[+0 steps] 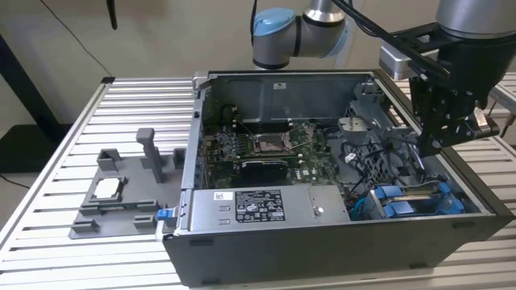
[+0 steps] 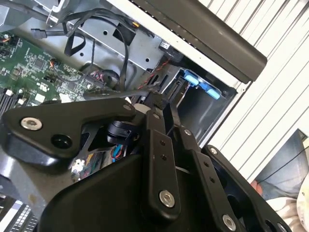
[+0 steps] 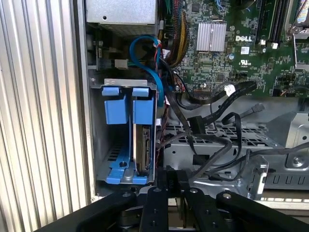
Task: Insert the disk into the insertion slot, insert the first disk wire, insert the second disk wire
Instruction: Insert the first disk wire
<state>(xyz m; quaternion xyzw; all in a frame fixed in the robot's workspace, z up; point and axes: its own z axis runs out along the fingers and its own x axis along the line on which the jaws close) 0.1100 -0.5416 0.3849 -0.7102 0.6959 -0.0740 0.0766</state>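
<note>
- The gripper (image 1: 429, 148) hangs over the computer case's (image 1: 322, 254) side edge, close above the drive bay. It is nearly closed.
- The disk (image 3: 142, 150) stands on edge inside the insertion slot (image 3: 126, 83) at the case's corner, with its blue carrier tabs (image 3: 143, 110) facing outward, likely for pulling.
- Black cables (image 3: 217, 140) lie loose beside the slot and look unplugged.

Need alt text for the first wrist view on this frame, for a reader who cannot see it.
The insertion slot, a grey drive cage with blue fittings, holds the disk standing on edge in its blue carrier. The black gripper sits just outside the cage beside loose black cables, with the green motherboard beyond.
</note>
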